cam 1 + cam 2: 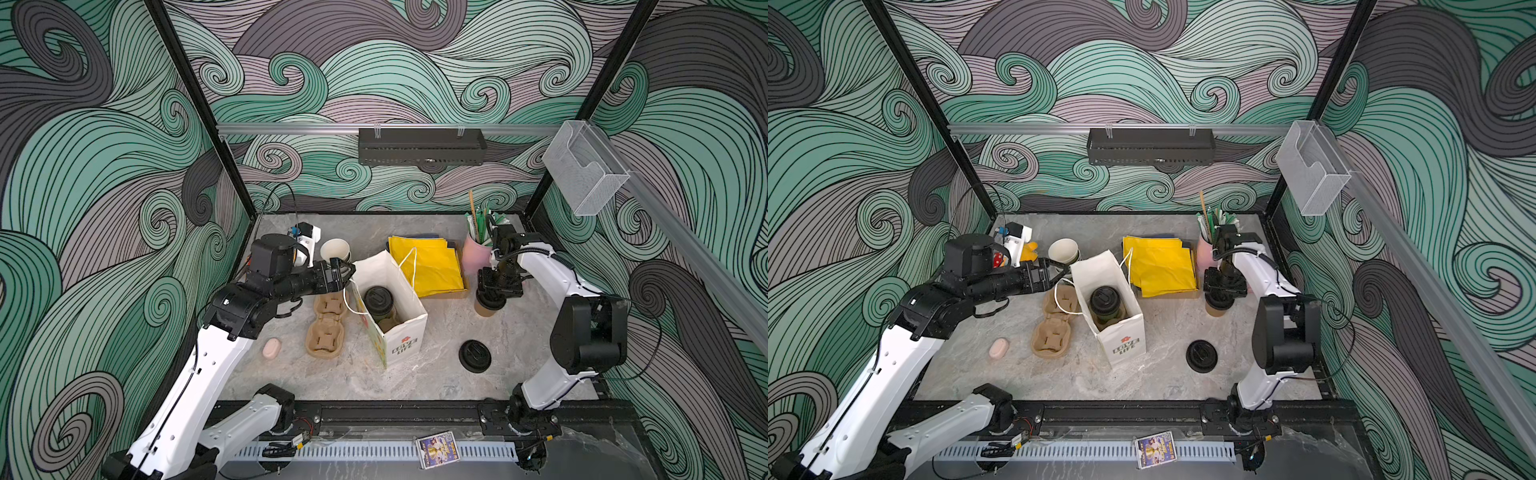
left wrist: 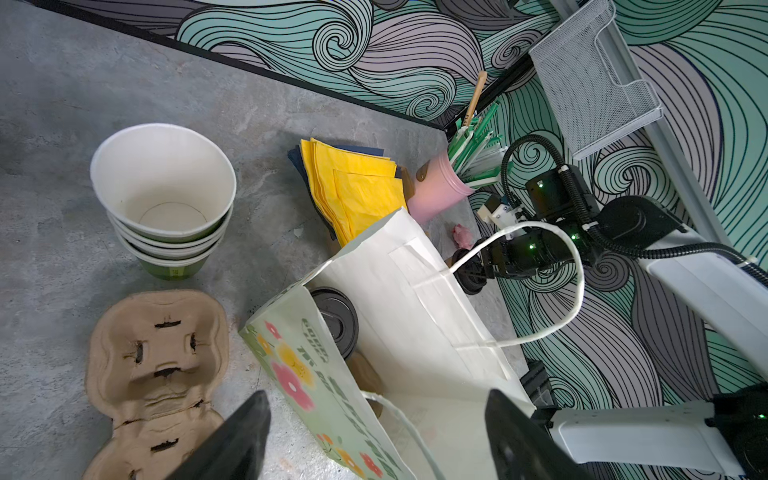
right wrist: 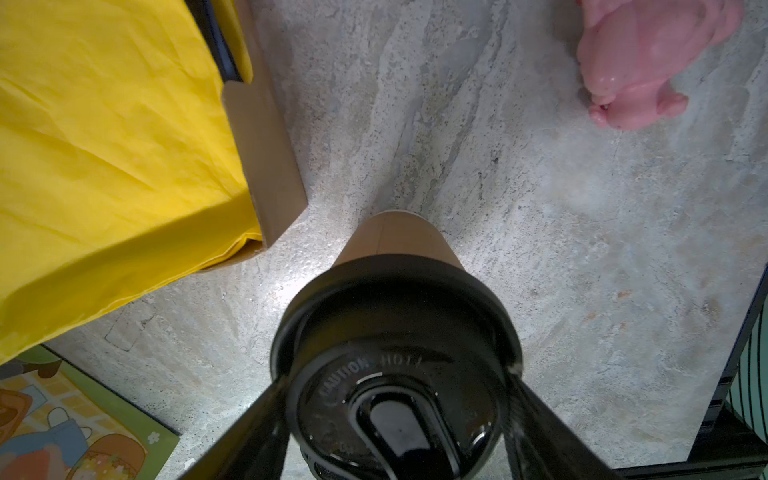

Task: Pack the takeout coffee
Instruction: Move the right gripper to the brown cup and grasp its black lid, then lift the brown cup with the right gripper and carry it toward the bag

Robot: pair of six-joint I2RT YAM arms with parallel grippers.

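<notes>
R claw (image 3: 399,374) is straddling lid (image 3: 395,299) of tan cup (image 3: 399,237), 3 o'clock of bag (image 1: 405,345), grip unclear; L claw (image 1: 347,272) is gaping. Prob. light, crushable: pinching lid rim suits.

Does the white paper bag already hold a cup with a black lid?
Yes, in a top view a cup with a black lid stands upright inside the open white paper bag.

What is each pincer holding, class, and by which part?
The left pincer is open, holding nothing. The right pincer has its fingers flanking the black lid of the tan cup; whether they grip it yet cannot be told.
</notes>
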